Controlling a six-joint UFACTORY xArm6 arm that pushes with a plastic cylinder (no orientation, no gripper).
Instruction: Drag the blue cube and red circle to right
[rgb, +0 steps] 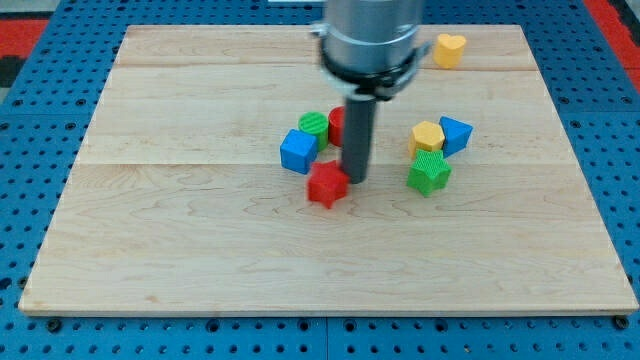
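Pale wooden board (200, 240) on blue pegboard (30, 200); scattered coloured blocks

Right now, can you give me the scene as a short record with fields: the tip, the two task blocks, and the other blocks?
tip: my tip is at the right edge of the red star-like block
blue cube: left of the rod, touching the green round block
red circle: partly hidden behind the rod
right group: yellow block, blue block, green block, close together
far block: yellow heart near the view's top
surface: wooden board
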